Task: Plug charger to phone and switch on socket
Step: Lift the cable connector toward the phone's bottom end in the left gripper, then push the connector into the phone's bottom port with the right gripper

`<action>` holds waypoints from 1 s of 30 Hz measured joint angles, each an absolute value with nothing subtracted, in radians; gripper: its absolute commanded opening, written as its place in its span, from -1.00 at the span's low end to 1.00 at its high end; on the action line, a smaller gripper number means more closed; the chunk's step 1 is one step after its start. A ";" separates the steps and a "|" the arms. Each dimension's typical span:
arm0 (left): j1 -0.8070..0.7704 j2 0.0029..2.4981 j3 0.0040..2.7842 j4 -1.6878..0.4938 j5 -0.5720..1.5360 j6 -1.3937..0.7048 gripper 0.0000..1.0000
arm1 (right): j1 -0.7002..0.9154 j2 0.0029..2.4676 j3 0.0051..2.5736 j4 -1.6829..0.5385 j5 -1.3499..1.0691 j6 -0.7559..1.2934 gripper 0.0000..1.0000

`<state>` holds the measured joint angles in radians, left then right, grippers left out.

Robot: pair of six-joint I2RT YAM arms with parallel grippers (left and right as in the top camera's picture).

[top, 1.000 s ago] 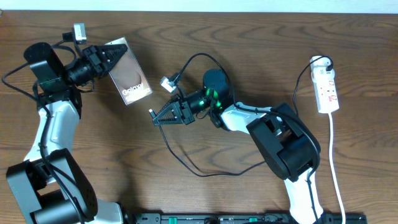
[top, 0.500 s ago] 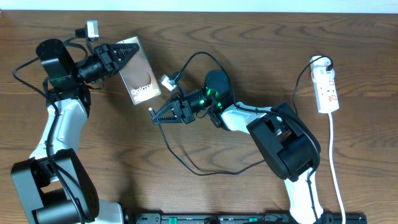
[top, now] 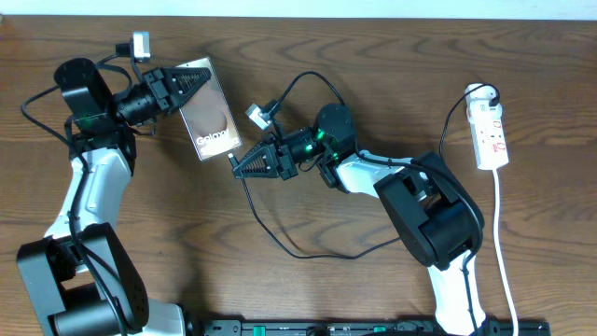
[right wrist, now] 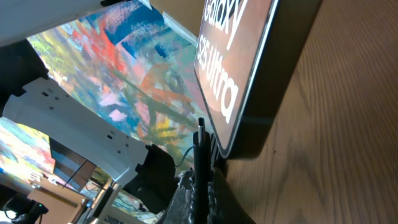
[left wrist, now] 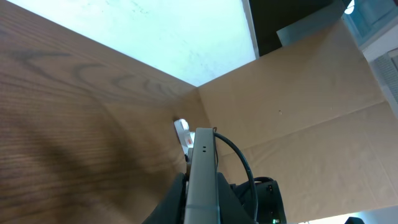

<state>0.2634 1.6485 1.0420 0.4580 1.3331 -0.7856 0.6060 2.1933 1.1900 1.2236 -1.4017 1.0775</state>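
Observation:
My left gripper point(top: 182, 84) is shut on the phone point(top: 210, 109), a glossy slab with white lettering, held at the table's upper left. In the left wrist view the phone point(left wrist: 200, 180) shows edge-on between the jaws point(left wrist: 202, 199). My right gripper point(top: 244, 166) is shut on the charger's plug end, its tip just below the phone's lettered end. In the right wrist view the plug tip point(right wrist: 201, 134) sits right by the phone's lower edge point(right wrist: 249, 81), between my jaws point(right wrist: 202, 186). The charger cable point(top: 280, 238) loops across the table. The socket point(top: 492, 131) lies at the far right.
The socket's white cord point(top: 504, 252) runs down the right side toward the front edge. The small wrist camera point(top: 259, 114) on my right arm sits just right of the phone. A black rail point(top: 354, 327) lines the front edge.
My left gripper carried the phone rightward and up toward the right arm. My right gripper moved up and slightly right, bringing the plug tip close to the phone's lettered end.

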 measured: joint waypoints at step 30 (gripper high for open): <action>0.224 1.649 1.042 0.450 1.317 -0.789 -0.85 | 0.606 2.193 1.190 1.224 -1.411 1.105 -0.98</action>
